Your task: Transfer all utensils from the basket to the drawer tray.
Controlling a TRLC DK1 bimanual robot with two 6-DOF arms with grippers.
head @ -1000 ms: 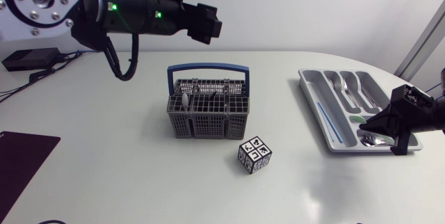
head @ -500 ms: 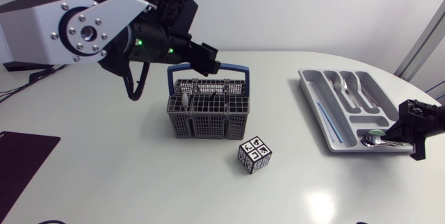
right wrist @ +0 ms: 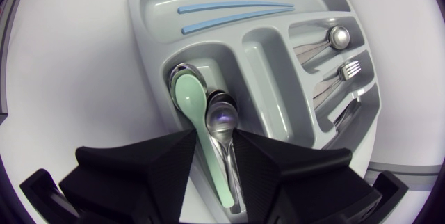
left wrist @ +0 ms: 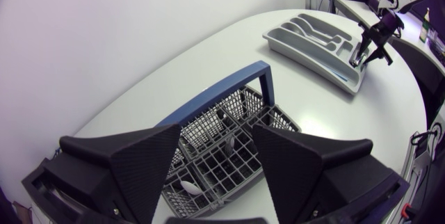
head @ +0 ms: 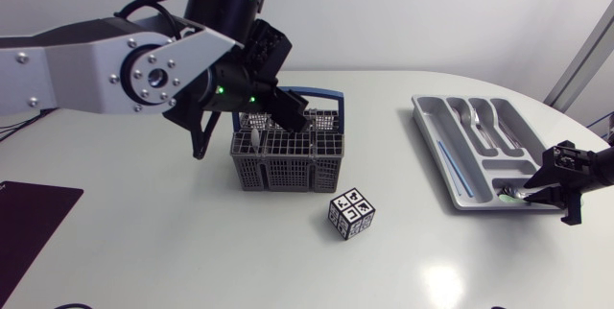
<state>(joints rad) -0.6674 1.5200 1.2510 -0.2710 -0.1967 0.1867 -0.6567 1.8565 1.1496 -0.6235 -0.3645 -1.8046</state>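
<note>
On the white table (head: 144, 251), the big silver-grey left arm (head: 86, 59) comes in from the side. The left gripper (left wrist: 215, 130) hangs over the basket (head: 288, 167) with its two wedge fingers spread wide, holding and touching nothing. The right gripper (right wrist: 215, 133) sits at the near end of the grey drawer tray (head: 419, 107), right over the end compartment. The handles of a mint-green spoon (right wrist: 191, 95) and a metal spoon (right wrist: 221, 118) run back into it, but whether it grips either one cannot be told. The tray's long outer slot holds two light-blue sticks (right wrist: 229, 5). Its narrower slots hold another spoon (right wrist: 338, 36) and a fork (right wrist: 348, 71). The grey mesh basket with the blue handle (left wrist: 208, 99) stands mid-table, well apart from the tray, with a white utensil (head: 257, 139) in one of its cells. Just in front of the basket stands a small cube (head: 351, 213) with black-and-white square marker patterns on its faces.
</note>
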